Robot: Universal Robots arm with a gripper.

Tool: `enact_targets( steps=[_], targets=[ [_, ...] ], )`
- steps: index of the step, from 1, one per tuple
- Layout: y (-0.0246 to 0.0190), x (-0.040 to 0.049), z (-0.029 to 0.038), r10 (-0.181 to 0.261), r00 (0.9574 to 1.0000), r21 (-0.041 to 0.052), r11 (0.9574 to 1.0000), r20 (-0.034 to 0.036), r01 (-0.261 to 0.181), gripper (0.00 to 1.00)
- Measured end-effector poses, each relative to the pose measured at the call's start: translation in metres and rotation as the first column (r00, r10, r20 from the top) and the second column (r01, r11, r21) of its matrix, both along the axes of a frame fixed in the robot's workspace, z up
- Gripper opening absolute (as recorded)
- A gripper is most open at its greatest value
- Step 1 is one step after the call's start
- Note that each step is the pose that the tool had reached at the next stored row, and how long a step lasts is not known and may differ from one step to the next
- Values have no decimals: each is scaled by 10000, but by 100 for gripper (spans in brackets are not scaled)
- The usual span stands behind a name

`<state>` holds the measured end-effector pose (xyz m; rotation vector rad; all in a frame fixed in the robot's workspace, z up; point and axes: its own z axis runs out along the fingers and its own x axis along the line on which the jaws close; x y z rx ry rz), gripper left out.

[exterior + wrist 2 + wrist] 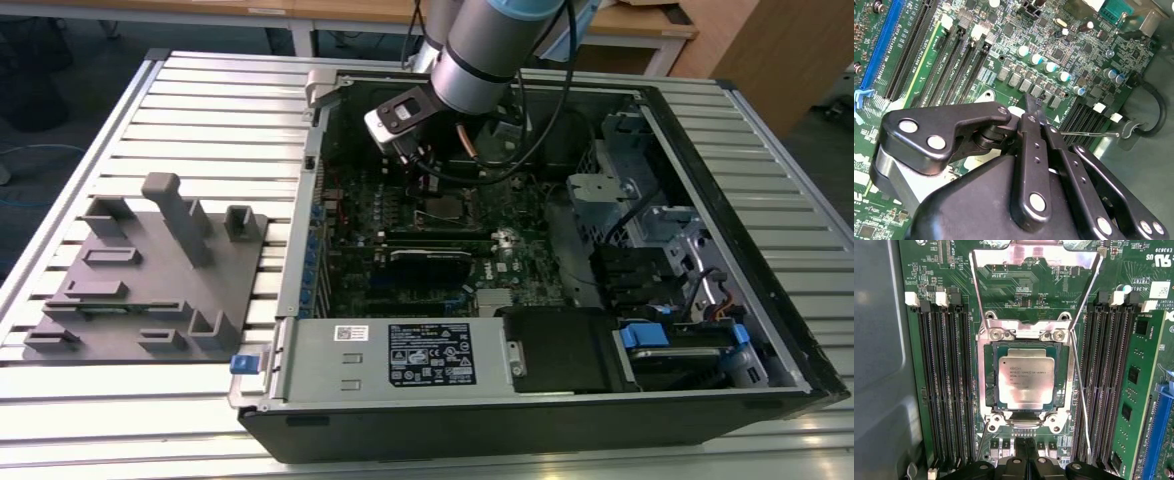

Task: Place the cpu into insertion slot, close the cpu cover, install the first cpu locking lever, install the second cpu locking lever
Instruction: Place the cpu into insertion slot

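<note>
Cpu (1026,377) seated in slot (990,382); cover (1036,255) stands open (step two in hand). Gripper (1026,450) pinched narrow, empty, near slot; closing likely needs a downward push on cover.

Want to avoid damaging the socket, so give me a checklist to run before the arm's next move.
1. The cpu lies flat and square inside the insertion slot: ok.
2. The cpu cover is closed over the chip: not ok. It is hinged open, away from the socket.
3. The locking lever is latched down: not ok. In the second wrist view the thin wire lever is swung free.
4. The gripper is empty: ok. It is shut on nothing, at the socket's edge.
5. Contact underneath the cpu is good: cannot tell, as it is hidden.
</note>
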<state>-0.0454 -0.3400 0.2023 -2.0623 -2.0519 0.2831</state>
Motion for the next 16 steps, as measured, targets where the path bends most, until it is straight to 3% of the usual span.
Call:
enact_targets(
  steps=[16],
  targets=[
    [0, 0, 0, 0, 10000, 0, 10000, -82, 0, 10]
  ],
)
